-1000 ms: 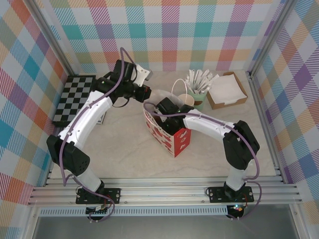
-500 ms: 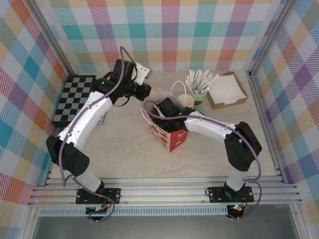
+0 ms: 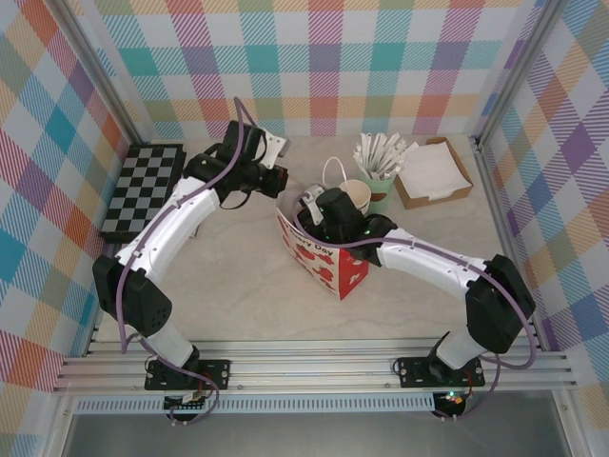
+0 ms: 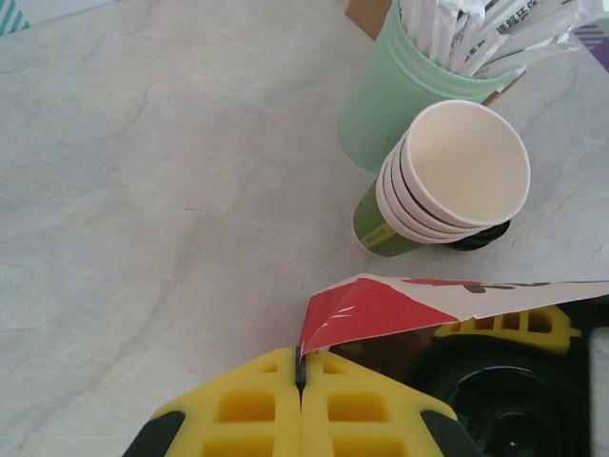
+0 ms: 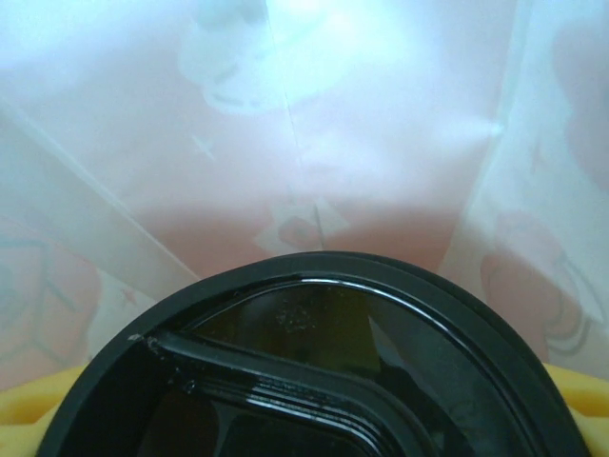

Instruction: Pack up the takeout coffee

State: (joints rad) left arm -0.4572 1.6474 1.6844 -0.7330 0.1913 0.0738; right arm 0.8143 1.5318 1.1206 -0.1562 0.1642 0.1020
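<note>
Bearing the word "Day", the bag [image 3: 324, 262] surrounds the takeout coffee [image 5: 314, 371].

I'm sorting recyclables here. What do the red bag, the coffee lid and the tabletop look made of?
The red bag looks like thin matt paper: its rim creases sharply and light glows through its walls. The coffee lid looks like glossy black plastic, with bright reflections on its moulded rim. The tabletop shows pale grey-veined marbling; stone or printed laminate, I cannot tell.
</note>
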